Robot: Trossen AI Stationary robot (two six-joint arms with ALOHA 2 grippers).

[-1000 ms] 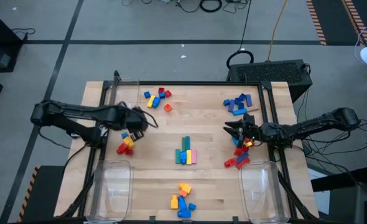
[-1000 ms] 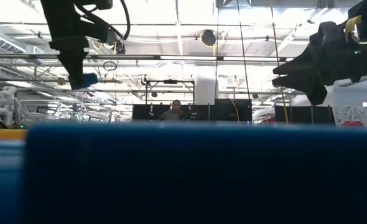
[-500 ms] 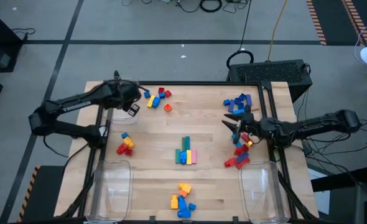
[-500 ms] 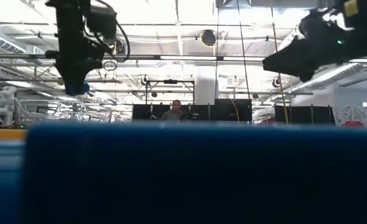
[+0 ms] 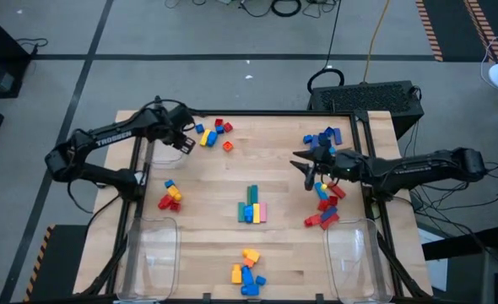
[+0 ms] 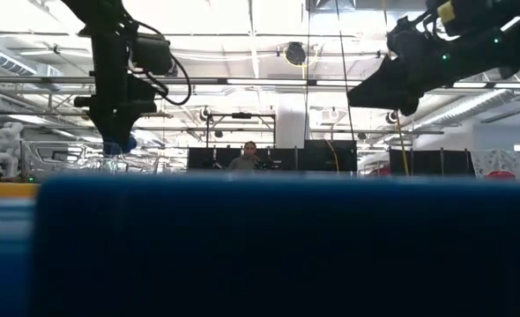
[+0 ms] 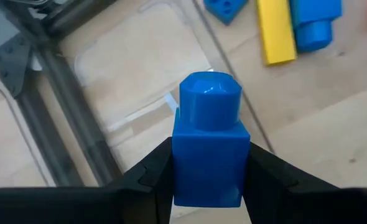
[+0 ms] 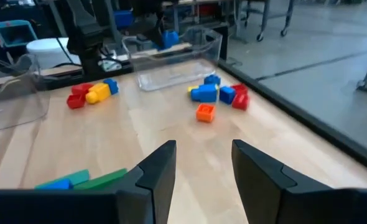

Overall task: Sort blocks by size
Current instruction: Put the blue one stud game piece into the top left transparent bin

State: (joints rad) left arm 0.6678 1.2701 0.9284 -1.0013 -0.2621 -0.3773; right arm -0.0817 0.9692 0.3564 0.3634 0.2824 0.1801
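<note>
My left tool (image 7: pixel 208 171) clamps 1 blue block (image 7: pixel 208 146) above the clear bin (image 5: pixel 166 135) at the counter's (image 5: pixel 274 253) far-left corner. My right tool (image 5: pixel 306 169), fingers apart and seemingly empty, hovers beside the right-hand blocks (image 5: pixel 323 203).

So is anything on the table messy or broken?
Nothing looks broken or spilled. The blocks lie in loose heaps around the table, as unsorted ones would. The left tool holds a blue block over a clear bin.
</note>
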